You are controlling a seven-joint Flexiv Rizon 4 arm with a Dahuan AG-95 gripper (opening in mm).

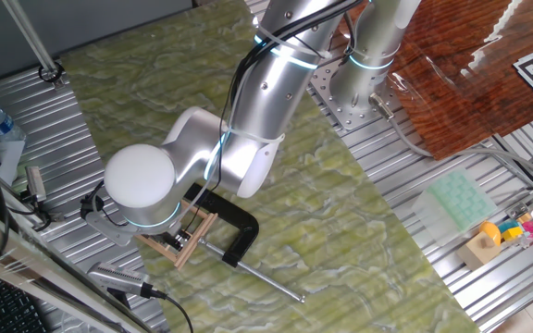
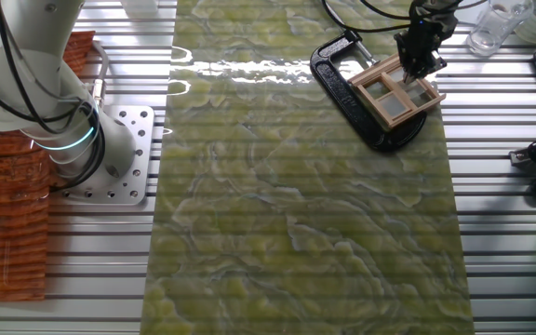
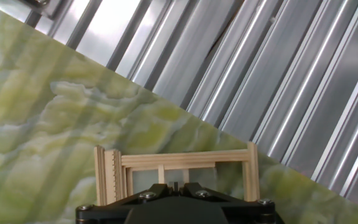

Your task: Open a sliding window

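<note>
window: we see the sliding window [image 2: 399, 91] pinned on the green mat [image 2: 296, 214] by the black C-clamp [image 2: 347, 79], so it resists pushing | gripper [image 2: 415, 63]: poised at its frame, closed

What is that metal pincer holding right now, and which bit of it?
It cannot be told. The pincer is down at the sliding window, over its wooden cross.
</note>
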